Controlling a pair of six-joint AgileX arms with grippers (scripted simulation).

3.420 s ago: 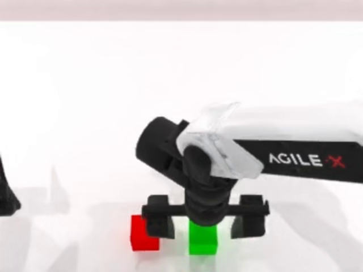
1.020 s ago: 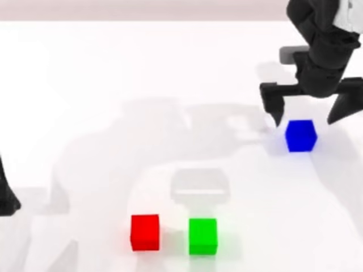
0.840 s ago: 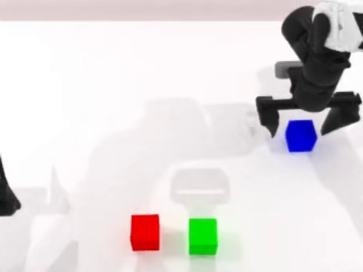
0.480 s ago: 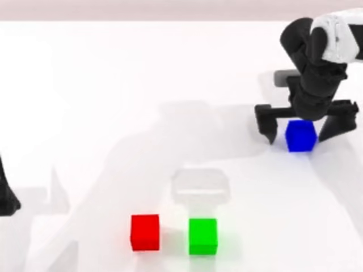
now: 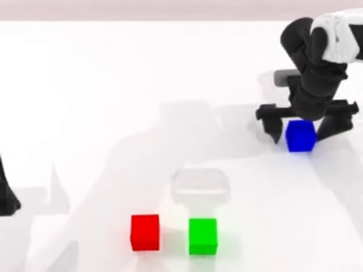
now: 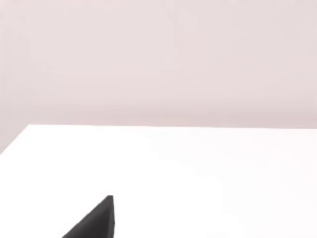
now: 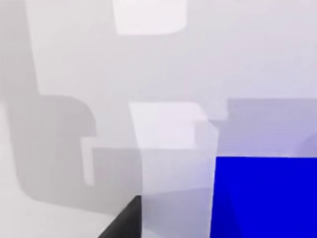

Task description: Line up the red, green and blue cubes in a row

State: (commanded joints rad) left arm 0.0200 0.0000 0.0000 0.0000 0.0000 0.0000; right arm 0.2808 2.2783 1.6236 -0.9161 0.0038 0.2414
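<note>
- Top view: your right arm comes in from the upper right corner of the frame, its black wrist bent downward so the right gripper (image 5: 307, 128) points at the white worktop (image 5: 113, 102). Its two fingers (image 5: 272, 126) are spread apart, one on each side of the blue cube (image 5: 300, 135). The cube sits on the worktop between them, with a gap visible on the left side; the finger on its right looks closer, and you cannot tell whether it touches.
- Top view, lower middle: the red cube (image 5: 144, 232) and the green cube (image 5: 202, 236) lie side by side near the bottom edge, red to the left, a small gap between them. Both are well apart from the blue cube, which lies up and to the right of them.
- Top view, left edge: your left arm (image 5: 5, 192) shows only as a dark sliver low on that edge, parked.
- Left wrist view: you see bare worktop, a pale wall behind it, and one dark fingertip (image 6: 96, 220) at the bottom edge. You cannot tell whether those fingers are open or closed.
- Right wrist view: the blue cube (image 7: 265, 196) fills the lower right corner, and a dark fingertip (image 7: 126, 223) pokes in at the bottom edge, apart from the cube with grey-shadowed worktop between them.
</note>
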